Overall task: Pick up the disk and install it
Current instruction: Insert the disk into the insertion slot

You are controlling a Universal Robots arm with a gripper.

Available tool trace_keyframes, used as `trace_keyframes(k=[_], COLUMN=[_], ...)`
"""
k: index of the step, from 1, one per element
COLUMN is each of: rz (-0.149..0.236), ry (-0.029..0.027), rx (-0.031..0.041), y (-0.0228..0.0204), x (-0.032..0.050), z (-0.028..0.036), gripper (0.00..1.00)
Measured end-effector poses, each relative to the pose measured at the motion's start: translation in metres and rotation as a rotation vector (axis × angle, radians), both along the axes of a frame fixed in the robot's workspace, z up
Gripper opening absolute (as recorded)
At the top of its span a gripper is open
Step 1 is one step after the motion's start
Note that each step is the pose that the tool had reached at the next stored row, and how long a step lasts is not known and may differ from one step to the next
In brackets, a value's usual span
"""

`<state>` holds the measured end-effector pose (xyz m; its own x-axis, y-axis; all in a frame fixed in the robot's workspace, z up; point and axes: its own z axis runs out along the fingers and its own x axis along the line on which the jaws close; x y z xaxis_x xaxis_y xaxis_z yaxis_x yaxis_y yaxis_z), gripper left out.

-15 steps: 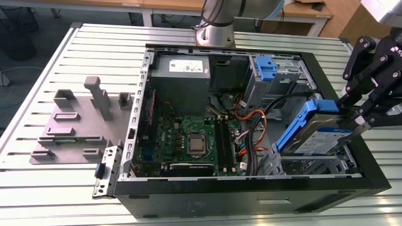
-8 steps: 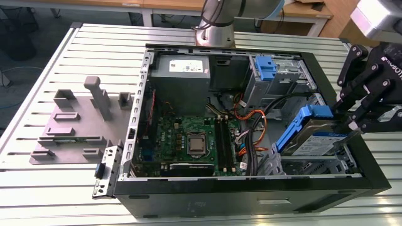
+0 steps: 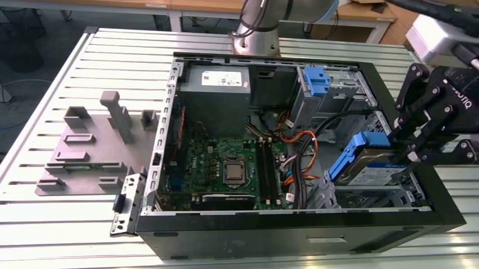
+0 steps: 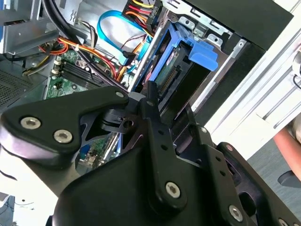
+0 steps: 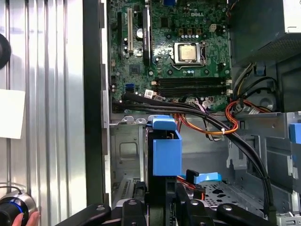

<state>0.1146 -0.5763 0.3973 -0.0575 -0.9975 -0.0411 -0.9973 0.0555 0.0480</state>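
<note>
1. Exterior view: the gripper (image 3: 410, 147) is cut off by the right edge and covers one end of the disk (image 3: 372, 175) it clamps.
2. Same view: the arm base (image 3: 257, 33) is cropped at the top.
3. First wrist view: a hand (image 5: 28, 220) in the corner, mostly out of frame, is on a round silver-blue item (image 5: 13, 208) that I can't identify.
4. Second wrist view: the gripper links hide the disk's lower part.

Open computer case (image 3: 299, 234), green motherboard (image 3: 213, 162) (bare processor (image 3: 234, 170)); grey fixture blocks (image 3: 82, 151), slatted table (image 3: 53, 235)

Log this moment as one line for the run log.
holding: gripper shut on disk | where: drive bay of open computer case, exterior view's right | state: disk tilted, not yet seated
</note>
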Motion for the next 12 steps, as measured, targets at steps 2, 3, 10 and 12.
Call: trace_keyframes(k=[2,3,10,12], rz=[0.000,0.000,0.000,0.000], ry=[0.0000,0.0000,-0.0001,-0.0001], rx=[-0.0001,-0.0003,-0.0015,-0.0016], y=[0.0000,0.0000,0.0000,0.0000], x=[0.0000,-0.0001,-0.0001,-0.0001], z=[-0.0037,-0.0054,-0.0156,-0.0156], gripper=[0.35,0.35,0.35,0.35])
